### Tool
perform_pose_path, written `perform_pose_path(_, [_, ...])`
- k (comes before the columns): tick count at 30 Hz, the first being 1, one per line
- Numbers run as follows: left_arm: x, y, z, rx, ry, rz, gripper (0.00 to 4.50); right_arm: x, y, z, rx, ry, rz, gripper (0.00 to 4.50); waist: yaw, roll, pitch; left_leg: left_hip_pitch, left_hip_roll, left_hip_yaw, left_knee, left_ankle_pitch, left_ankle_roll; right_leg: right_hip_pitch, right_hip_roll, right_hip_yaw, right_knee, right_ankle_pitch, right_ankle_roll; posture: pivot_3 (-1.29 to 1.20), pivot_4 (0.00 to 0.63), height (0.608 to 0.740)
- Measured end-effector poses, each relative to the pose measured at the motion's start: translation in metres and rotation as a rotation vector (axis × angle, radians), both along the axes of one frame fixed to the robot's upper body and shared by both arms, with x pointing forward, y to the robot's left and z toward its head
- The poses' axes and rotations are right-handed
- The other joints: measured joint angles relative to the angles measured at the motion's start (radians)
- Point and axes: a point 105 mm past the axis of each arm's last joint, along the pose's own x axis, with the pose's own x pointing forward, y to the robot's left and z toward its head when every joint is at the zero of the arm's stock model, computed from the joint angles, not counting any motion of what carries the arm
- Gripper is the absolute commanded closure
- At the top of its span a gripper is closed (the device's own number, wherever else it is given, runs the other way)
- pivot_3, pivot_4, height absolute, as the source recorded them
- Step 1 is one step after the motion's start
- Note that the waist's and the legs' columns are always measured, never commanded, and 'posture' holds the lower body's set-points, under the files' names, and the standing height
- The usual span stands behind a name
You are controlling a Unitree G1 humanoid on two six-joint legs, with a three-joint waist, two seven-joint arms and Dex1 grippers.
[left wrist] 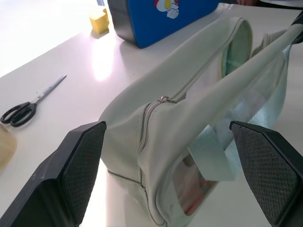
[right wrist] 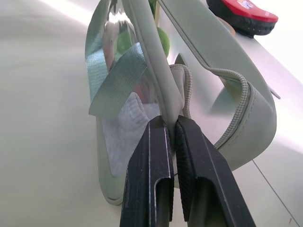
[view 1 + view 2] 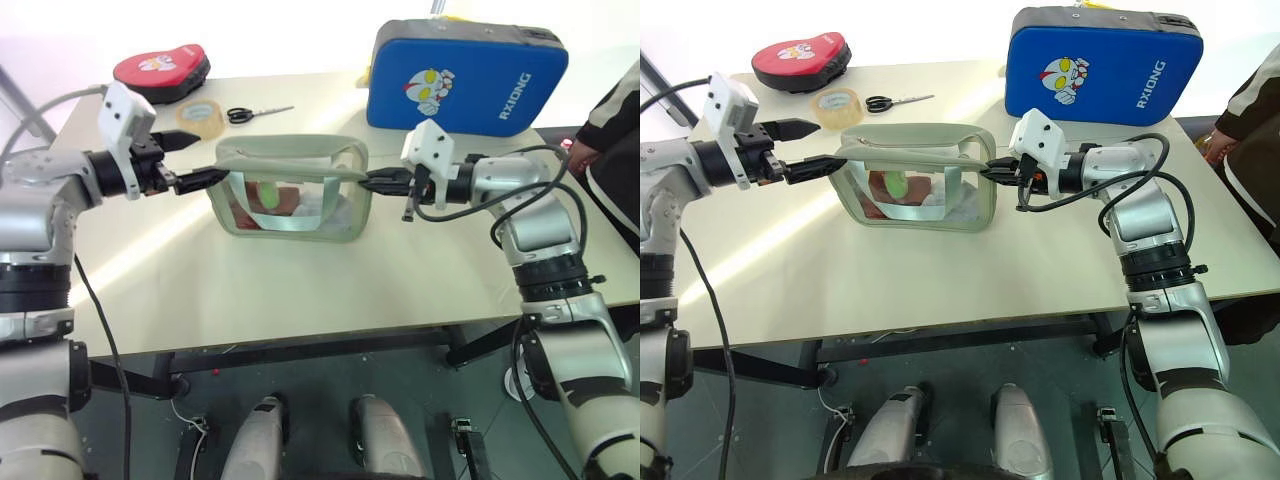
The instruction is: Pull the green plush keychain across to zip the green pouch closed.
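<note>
Right gripper [image 2: 171,142] pinched tight on the end of the green pouch [image 3: 290,190]; left gripper [image 1: 175,165] spread wide at the pouch's other end, not gripping. Pouch mid-table [image 3: 300,290], green plush keychain [image 3: 270,195] visible behind its clear window.

Both arms [image 3: 40,205] are silver-grey metal with rounded shells and black ribbed rings at the joints. A white, boxy camera housing [image 3: 124,125] sits on each wrist. Black cables [image 3: 545,185] loop along the right forearm; one more hangs by the left. Each hand [image 3: 998,170] ends in two black fingers [image 1: 78,163] with pads that look finely cross-hatched.
</note>
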Motion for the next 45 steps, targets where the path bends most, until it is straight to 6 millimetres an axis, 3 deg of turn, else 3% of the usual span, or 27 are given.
perform_pose_path(7, [0.006,0.012,-0.026,0.054,0.03,0.045,0.04,-0.001,0.0,0.002,-0.004,-0.011,0.003,4.5,0.003,0.0,0.0,0.0,0.0,0.0,0.0,0.0,0.0,0.0,0.0,0.0,0.0,0.0,0.0,0.0,0.15,0.74])
perform_pose_path(8, [0.008,0.011,-0.028,0.049,0.033,0.046,0.27,-0.001,0.0,0.002,-0.004,-0.011,0.004,4.5,0.003,0.0,0.0,0.0,0.0,0.0,0.0,0.0,0.0,0.0,0.0,0.0,0.0,0.0,0.0,0.0,0.15,0.74])
perform_pose_path(11, [0.017,0.001,-0.039,0.028,0.038,0.035,1.23,-0.001,0.0,0.002,-0.005,-0.012,0.003,4.5,0.004,0.0,0.0,0.0,0.0,0.0,0.0,0.0,0.0,0.001,0.0,0.0,0.0,0.0,0.0,0.0,0.15,0.74])
perform_pose_path(15, [0.026,-0.007,-0.047,0.028,0.037,0.034,3.28,-0.001,0.0,0.002,-0.004,-0.01,0.004,4.5,0.003,0.0,0.0,0.0,0.0,0.0,0.0,0.0,0.0,0.0,0.0,0.0,0.0,0.0,0.0,0.0,0.15,0.74])
perform_pose_path(18, [0.029,-0.006,-0.045,0.023,0.026,0.036,4.47,-0.001,0.0,0.001,-0.004,-0.009,0.002,4.5,0.002,0.0,0.0,0.0,0.0,0.0,0.0,0.0,0.0,0.0,0.0,0.0,0.0,0.0,0.0,0.0,0.15,0.74])
perform_pose_path(23, [0.026,-0.005,-0.041,0.038,0.019,0.026,4.47,-0.001,0.0,0.001,-0.004,-0.006,0.003,4.5,0.002,0.0,0.0,0.0,0.0,0.0,0.0,0.0,0.0,0.0,0.0,0.0,0.0,0.0,0.0,0.0,0.15,0.74])
perform_pose_path(30, [-0.009,-0.001,-0.036,0.026,0.08,-0.04,4.47,-0.006,-0.002,0.002,-0.004,0.033,0.021,4.5,0.002,0.0,0.0,-0.001,0.0,0.0,0.0,0.0,0.0,0.0,0.0,0.0,0.0,0.0,0.0,0.0,0.15,0.74])
perform_pose_path(33, [-0.018,-0.002,-0.038,0.027,0.086,-0.045,4.5,-0.007,-0.003,0.004,-0.006,0.052,0.028,3.4,0.003,0.0,0.0,-0.001,0.0,0.0,0.0,0.0,0.0,0.0,0.0,0.0,0.0,0.0,0.0,0.0,0.15,0.74])
perform_pose_path(39, [-0.019,0.002,-0.043,0.026,0.088,-0.009,4.5,-0.014,-0.009,0.003,-0.022,0.124,0.06,0.4,0.004,0.0,0.0,-0.001,0.0,0.0,0.0,0.0,0.0,0.0,0.0,0.0,0.0,0.0,0.0,0.0,0.15,0.74])
perform_pose_path(42, [-0.021,0.007,-0.045,0.023,0.081,0.008,4.5,-0.015,-0.015,0.015,-0.015,0.194,0.088,0.4,-0.001,0.001,0.0,0.0,0.0,0.0,0.0,0.0,0.0,0.0,0.0,0.0,0.0,0.0,0.0,0.0,0.15,0.74])
perform_pose_path(45, [-0.02,0.008,-0.044,0.026,0.072,0.016,4.5,-0.004,-0.009,0.06,0.072,0.137,0.079,0.4,-0.006,0.001,0.001,0.0,0.001,0.0,-0.001,0.0,0.0,-0.001,0.0,0.0,0.0,0.0,0.0,0.0,0.15,0.74])
